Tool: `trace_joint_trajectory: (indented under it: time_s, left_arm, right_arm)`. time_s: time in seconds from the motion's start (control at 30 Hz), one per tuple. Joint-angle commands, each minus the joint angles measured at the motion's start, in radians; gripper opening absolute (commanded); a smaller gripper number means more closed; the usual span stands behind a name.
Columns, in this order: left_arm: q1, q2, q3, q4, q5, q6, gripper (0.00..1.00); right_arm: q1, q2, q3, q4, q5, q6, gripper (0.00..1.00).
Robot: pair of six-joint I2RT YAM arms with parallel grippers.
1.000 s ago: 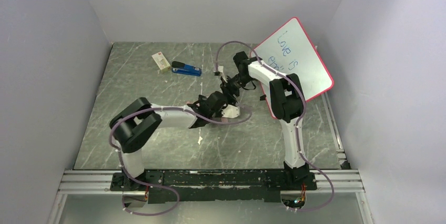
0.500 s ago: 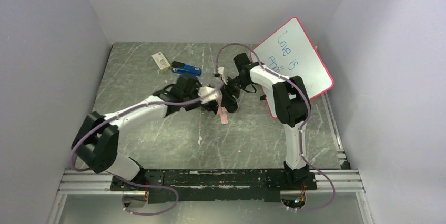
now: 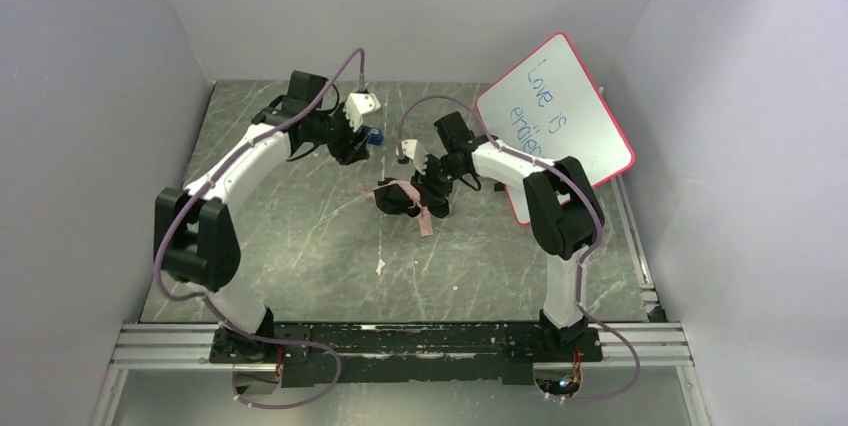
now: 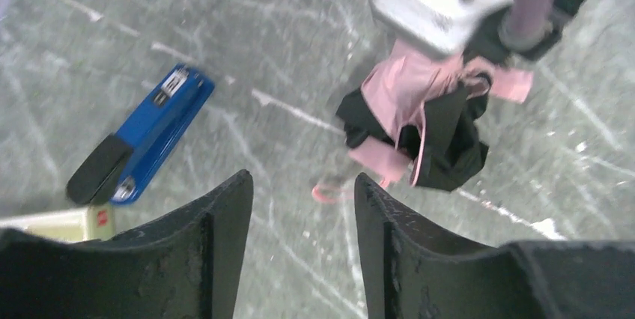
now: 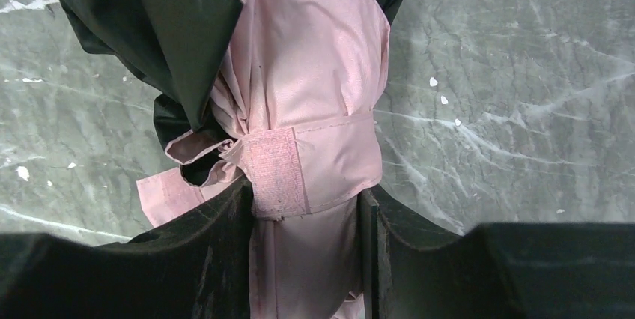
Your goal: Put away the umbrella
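At upper right, the whiteboard (image 3: 555, 111) reads "Love is"; right gripper (image 5: 305, 199) clasps the umbrella (image 5: 299, 72), left gripper (image 4: 299, 184) gapes empty.

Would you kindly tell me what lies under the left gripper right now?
The wrist view shows the blue stapler and a cream box on the table below the open left gripper. From above, the left arm hides the box and most of the stapler.

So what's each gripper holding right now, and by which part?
The right gripper holds the umbrella, clamped across its bundled fabric at the strap. The left gripper is open and holds nothing.
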Motion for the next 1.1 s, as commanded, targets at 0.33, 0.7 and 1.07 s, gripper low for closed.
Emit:
trace_joint_trajectory:
  time_s: [0.33,0.7,1.07]
  left_arm:
    - [0.006,0.439,0.426,-0.379,0.478,0.171,0.75]
    - [-0.138,0.523,0.432,-0.336,0.334,0.200,0.78]
    - [-0.072,0.593,0.484,-0.247,0.473,0.062,0.78]
  right_arm:
    - [0.094,-0.038,-0.272,0.320,0.253,0.017,0.17]
    - [0.111,-0.069,-0.307,0.338,0.255,0.021,0.17]
    - [0.118,-0.089,-0.346,0.384,0.257,0.038,0.17]
